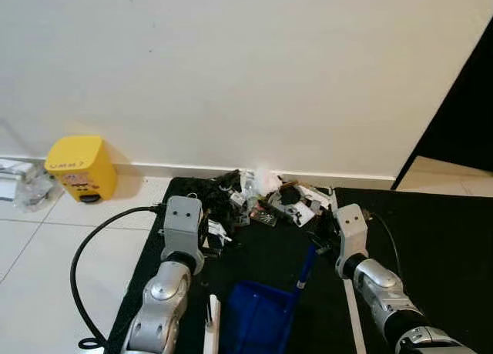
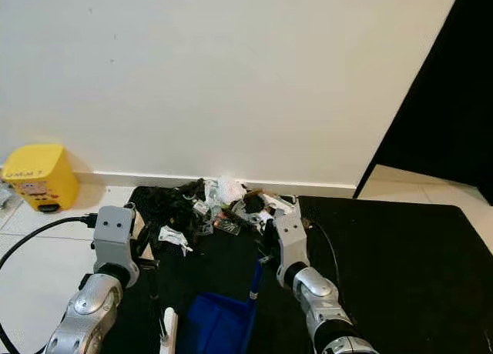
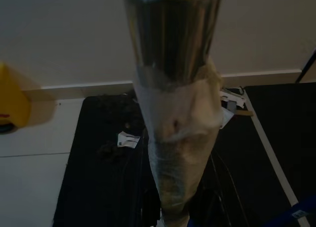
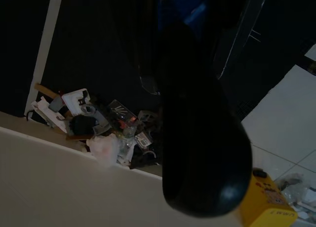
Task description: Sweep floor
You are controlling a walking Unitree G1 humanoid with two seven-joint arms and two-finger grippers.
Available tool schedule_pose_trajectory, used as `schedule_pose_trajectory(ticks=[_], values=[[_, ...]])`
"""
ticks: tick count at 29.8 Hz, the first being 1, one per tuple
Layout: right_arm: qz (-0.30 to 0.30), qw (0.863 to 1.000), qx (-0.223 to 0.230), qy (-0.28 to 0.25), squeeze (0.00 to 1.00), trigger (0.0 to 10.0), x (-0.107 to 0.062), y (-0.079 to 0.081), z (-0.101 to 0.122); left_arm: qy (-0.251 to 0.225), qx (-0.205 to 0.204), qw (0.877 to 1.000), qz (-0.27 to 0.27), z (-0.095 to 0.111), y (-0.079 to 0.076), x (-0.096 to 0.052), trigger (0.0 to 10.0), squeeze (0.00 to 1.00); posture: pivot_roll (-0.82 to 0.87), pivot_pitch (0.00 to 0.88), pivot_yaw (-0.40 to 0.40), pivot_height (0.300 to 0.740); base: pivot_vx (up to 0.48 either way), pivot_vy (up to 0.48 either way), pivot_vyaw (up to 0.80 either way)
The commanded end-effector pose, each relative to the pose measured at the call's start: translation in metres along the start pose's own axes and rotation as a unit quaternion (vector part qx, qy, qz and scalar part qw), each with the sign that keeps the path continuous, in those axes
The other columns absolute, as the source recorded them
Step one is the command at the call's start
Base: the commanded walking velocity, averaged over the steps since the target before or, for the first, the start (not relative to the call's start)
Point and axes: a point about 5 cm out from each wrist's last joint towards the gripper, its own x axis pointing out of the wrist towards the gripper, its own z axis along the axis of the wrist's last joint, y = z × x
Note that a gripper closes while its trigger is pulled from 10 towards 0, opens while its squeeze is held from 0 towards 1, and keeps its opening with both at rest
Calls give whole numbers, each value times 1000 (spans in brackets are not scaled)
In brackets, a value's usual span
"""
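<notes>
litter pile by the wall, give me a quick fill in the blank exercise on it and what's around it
1. The litter pile lies on a ____ mat at the foot of the white wall.
2. The dustpan between the robot's two arms is ____ in colour.
3. On the pale tiles to the robot's left of the mat stands a ____ bin.
4. A black cable loops over the tiles on the robot's ____ side.

Missing words: black; blue; yellow; left

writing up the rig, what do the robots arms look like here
Both arms are silver metal with rounded joints: the left arm and the right arm. Each ends in a boxy grey wrist block with two small dark dots. A black cable loops from the left wrist.
</notes>
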Motion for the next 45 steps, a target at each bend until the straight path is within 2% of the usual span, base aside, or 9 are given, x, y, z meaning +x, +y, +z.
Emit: schedule_pose_trajectory(ticks=[1,7,13,15,17,19,24,30,45], values=[[-1,1000,-9,-29,0,10000,2,-1,11,-6,6,1000,-1,2,0,-1,10000,0,114,57,-5,740,0,0,0],[-30,996,-5,-80,0,10000,-2,-14,27,-20,-1,1000,13,13,6,3,10000,0,115,57,-7,740,0,0,0],[-26,995,-29,-91,0,10000,-14,-23,26,-43,-23,998,30,34,19,12,10000,0,92,51,-5,740,0,0,0],[-46,992,-39,-111,0,10000,-22,-36,35,-66,-24,997,30,49,22,16,10000,0,81,46,-4,740,0,0,0],[-53,991,-39,-118,0,10000,-24,-39,37,-71,-24,997,30,53,22,17,10000,0,81,46,-4,740,0,0,0],[-84,986,-45,-139,0,10000,-30,-53,48,-92,-16,995,28,62,21,19,10000,0,75,40,-3,740,0,0,0],[-120,978,-61,-159,0,10000,-43,-71,61,-121,-5,992,24,76,15,21,10000,0,63,34,-3,740,0,0,0],[-112,981,-63,-143,0,10000,-49,-72,54,-132,-4,991,27,81,15,22,10000,0,59,36,0,740,0,0,0],[-111,984,-45,-133,0,10000,-43,-66,51,-132,-1,990,38,80,20,21,10000,0,74,41,2,740,378,0,0]])
